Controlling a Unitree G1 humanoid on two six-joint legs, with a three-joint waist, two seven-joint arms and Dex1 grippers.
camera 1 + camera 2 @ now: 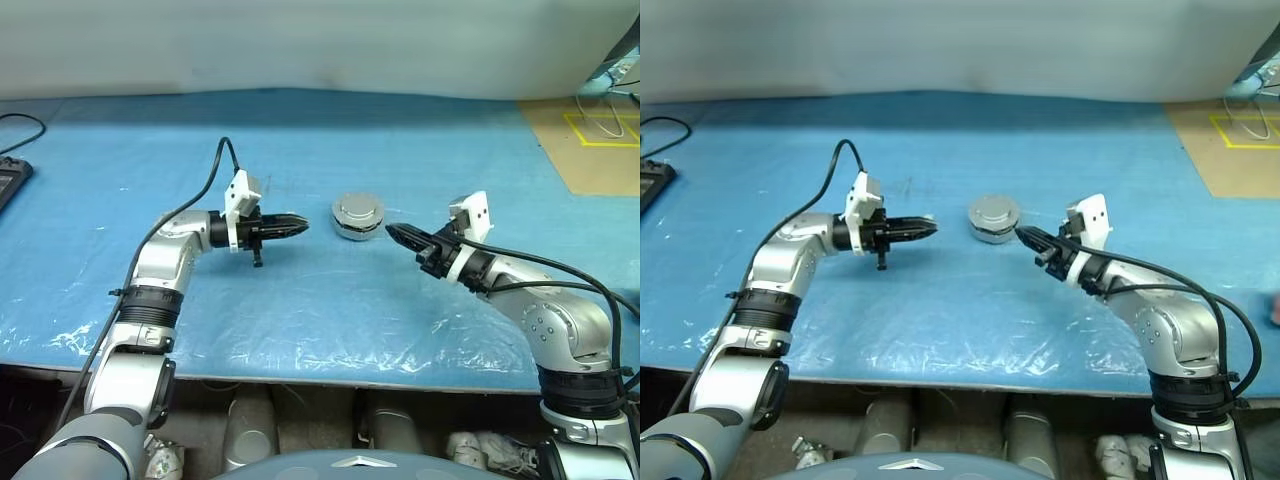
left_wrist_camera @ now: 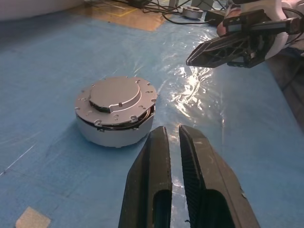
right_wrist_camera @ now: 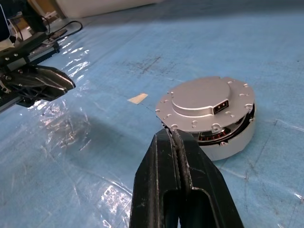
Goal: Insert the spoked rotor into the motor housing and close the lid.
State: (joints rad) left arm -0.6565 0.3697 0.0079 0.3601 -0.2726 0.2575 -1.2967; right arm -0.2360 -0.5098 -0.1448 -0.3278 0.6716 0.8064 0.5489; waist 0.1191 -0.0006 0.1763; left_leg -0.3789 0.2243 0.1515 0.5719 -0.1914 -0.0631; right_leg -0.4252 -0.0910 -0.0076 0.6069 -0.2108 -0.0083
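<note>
The motor housing (image 1: 357, 230) is a squat silver cup standing at the middle of the blue mat. The grey lid (image 1: 357, 208) lies on top of it. In the right wrist view, copper windings (image 3: 223, 137) show through a gap under the lid's (image 3: 199, 102) edge. The spoked rotor is hidden. My left gripper (image 1: 303, 226) hovers just left of the housing and points at it. Its fingers (image 2: 156, 156) are all but together, with nothing between them. My right gripper (image 1: 390, 230) is shut and empty, its tip close to the housing's right side.
A brown board (image 1: 590, 140) with yellow tape lies at the back right. A black cable and a dark device (image 1: 10, 180) sit at the left edge. A small tape scrap (image 3: 137, 98) lies on the mat left of the housing. Crinkled clear film (image 1: 300, 320) covers the near mat.
</note>
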